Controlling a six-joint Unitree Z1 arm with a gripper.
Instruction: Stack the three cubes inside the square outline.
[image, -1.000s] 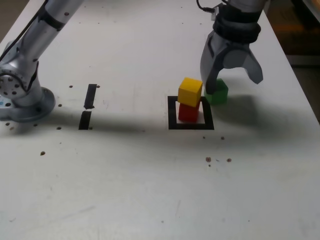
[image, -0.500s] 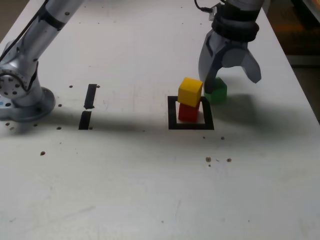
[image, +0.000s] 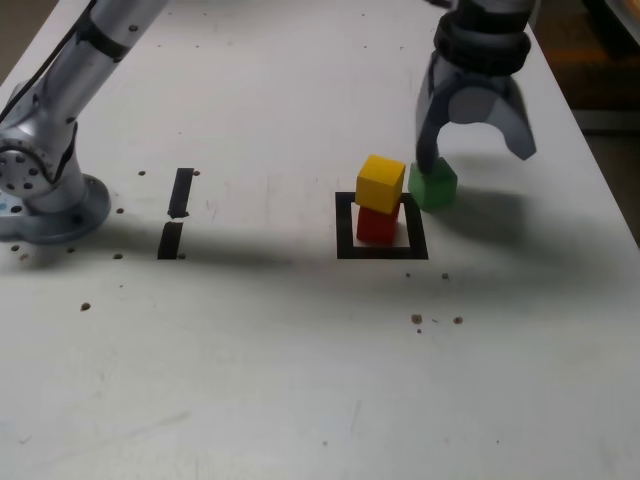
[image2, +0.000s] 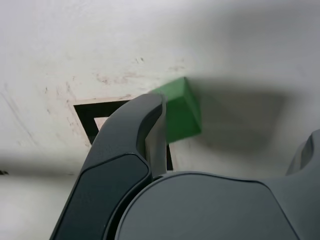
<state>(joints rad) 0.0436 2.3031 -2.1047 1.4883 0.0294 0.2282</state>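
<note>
On the exterior view's left the arm's grey metal base (image: 45, 195) sits on the white worktop (image: 250, 370), with two short black tape strips (image: 176, 213) just beside it. Near the middle, the square outline of black tape (image: 346, 230) holds the small red cube (image: 376, 226) with the small yellow cube (image: 380, 183) stacked on it, turned a little askew. Just beside the outline's far right corner, outside it, rests the small green cube (image: 432, 186).

The grey gripper (image: 477, 150) hangs over the green cube, jaws spread wide and holding nothing; one finger tip stands close by the cube's left side, the other well off to the right. The step in hand looks to be the pick of the green cube. To do it well, I would shift the jaws so the cube sits midway between them and square to them before closing.

Room is tight on the left, where the two-cube stack could be knocked; to the right the worktop lies open up to its edge.
</note>
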